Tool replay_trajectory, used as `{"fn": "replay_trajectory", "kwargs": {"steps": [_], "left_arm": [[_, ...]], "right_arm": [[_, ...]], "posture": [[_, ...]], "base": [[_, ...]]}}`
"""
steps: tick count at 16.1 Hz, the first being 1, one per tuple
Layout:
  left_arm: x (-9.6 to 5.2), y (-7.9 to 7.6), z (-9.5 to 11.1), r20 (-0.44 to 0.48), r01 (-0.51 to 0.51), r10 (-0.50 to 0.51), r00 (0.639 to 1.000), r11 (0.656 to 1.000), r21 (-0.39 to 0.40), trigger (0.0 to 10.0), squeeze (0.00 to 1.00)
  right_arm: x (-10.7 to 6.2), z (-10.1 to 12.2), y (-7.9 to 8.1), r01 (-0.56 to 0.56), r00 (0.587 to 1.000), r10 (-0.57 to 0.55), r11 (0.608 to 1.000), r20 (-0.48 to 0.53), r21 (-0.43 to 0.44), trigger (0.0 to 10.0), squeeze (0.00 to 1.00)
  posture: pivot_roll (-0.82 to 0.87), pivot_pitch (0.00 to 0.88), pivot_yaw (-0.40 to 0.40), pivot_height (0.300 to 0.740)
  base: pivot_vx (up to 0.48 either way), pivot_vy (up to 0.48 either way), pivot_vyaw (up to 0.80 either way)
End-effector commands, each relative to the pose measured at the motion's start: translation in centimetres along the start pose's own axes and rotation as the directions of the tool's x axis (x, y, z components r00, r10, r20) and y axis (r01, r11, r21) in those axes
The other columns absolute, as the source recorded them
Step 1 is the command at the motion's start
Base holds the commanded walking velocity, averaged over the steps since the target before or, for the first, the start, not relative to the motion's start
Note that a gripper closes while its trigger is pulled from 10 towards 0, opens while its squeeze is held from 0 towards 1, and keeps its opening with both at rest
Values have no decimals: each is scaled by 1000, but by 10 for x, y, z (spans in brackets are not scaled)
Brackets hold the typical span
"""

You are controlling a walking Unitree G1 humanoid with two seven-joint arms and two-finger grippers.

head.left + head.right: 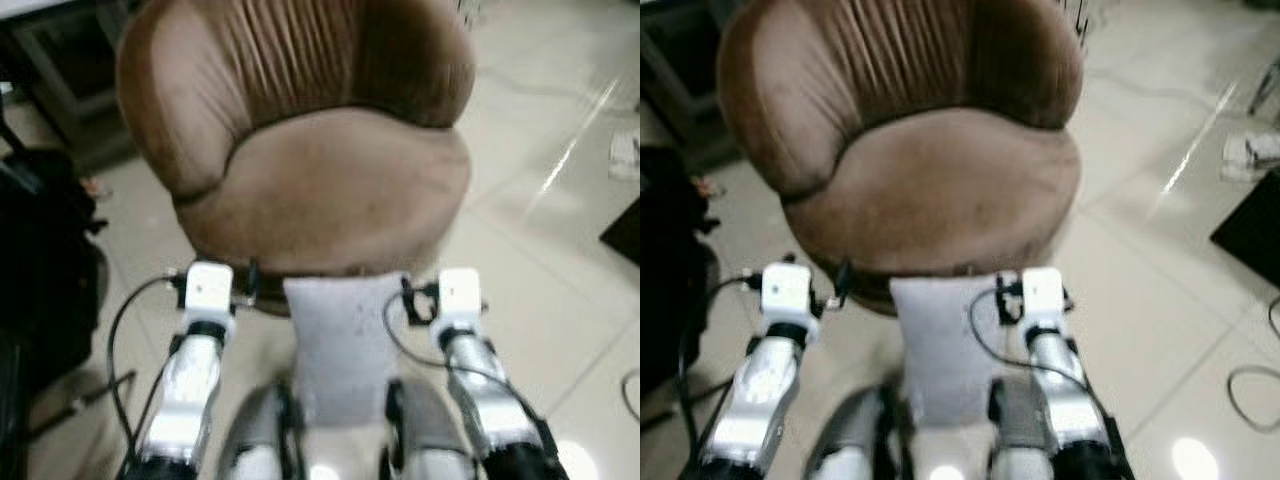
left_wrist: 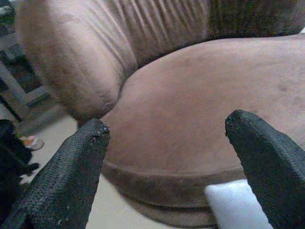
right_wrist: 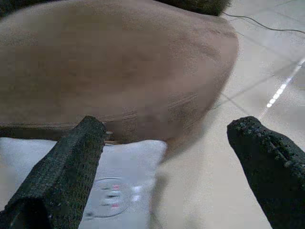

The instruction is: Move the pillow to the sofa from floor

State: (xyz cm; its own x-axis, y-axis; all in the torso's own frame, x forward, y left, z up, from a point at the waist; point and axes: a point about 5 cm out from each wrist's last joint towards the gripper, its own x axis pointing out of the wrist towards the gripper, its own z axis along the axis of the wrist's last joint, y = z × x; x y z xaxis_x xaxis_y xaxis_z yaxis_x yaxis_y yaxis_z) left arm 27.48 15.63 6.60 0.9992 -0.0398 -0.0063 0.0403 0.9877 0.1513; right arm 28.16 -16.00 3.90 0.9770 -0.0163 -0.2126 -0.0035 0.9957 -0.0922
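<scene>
A pale grey pillow [image 1: 345, 340] stands on the tiled floor, leaning against the front of the round brown sofa chair [image 1: 330, 190]. It sits between my two arms. My left gripper [image 2: 167, 129] is open, level with the seat's front edge, and a corner of the pillow [image 2: 228, 202] shows beside one finger. On the pillow's other side my right gripper [image 3: 167, 126] is open too, just above the pillow [image 3: 124, 176], which carries a small printed mark. Neither gripper touches the pillow.
A black bag-like object [image 1: 40, 260] stands on the floor to the left of the sofa. Dark furniture [image 1: 60, 60] is at the back left. A cable [image 1: 1250, 385], a dark mat corner [image 1: 625, 230] and a white item [image 1: 625, 150] lie on the tiles to the right.
</scene>
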Motion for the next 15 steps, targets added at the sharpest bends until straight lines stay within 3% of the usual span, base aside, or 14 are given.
{"fn": "replay_trajectory", "kwargs": {"steps": [1, 6, 11, 15], "left_arm": [[0, -5, -1, -2, 20, -20, 1000, 1000, 1, 10000, 0], [-1, -8, -1, -1, 31, -31, 1000, 999, -16, 10000, 0], [-4, -15, -6, -34, 61, -61, 998, 998, 10, 10000, 0], [-8, -12, -18, -84, 50, -46, 995, 997, 53, 10000, 0]], "right_arm": [[-2, -3, -5, 25, 1000, -25, 1000, -12, 0, 10000, 0], [-2, -4, -7, 31, 999, -31, 999, -11, 10, 10000, 0], [-1, -3, -8, 39, 999, -39, 999, -8, 19, 10000, 0], [0, -4, -7, 31, 999, -30, 999, -19, 25, 10000, 0]], "posture": [[-25, 133, 60, 603], [-25, 134, 61, 603], [-24, 141, 66, 603], [-18, 147, 61, 603]], "base": [[360, 0, 0], [329, 0, 0], [0, 0, 0], [0, 0, 0]]}}
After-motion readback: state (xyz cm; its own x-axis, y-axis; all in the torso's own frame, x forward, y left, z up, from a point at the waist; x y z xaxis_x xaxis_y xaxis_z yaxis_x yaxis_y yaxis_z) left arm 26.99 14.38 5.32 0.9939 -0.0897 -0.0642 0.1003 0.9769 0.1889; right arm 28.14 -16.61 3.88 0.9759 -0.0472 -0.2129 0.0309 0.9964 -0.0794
